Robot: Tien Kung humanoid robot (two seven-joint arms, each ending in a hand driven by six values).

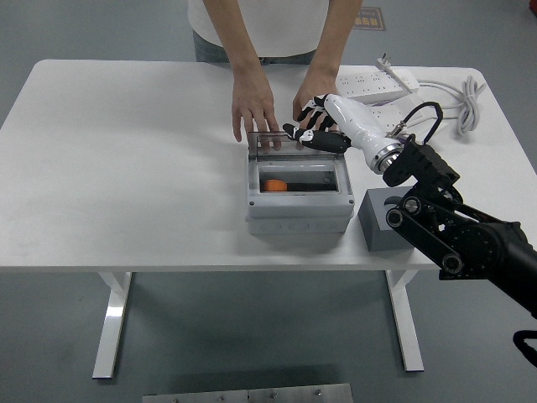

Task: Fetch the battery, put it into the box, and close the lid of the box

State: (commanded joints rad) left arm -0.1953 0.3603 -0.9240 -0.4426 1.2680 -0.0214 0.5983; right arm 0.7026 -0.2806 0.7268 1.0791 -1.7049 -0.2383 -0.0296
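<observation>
The grey box (299, 201) sits mid-table, its clear lid (295, 144) raised at the far edge; the right hand (319, 128) rests fingers on that lid, gripping nothing; the orange battery (275, 185) lies inside, below-left of it

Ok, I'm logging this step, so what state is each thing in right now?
box: open, upright on the table
lid: transparent, raised at the box's back edge
battery: orange, lying inside the box
right hand: fingers on the lid's top edge
person's hands: resting behind the box
power strip: on the table's far right
</observation>
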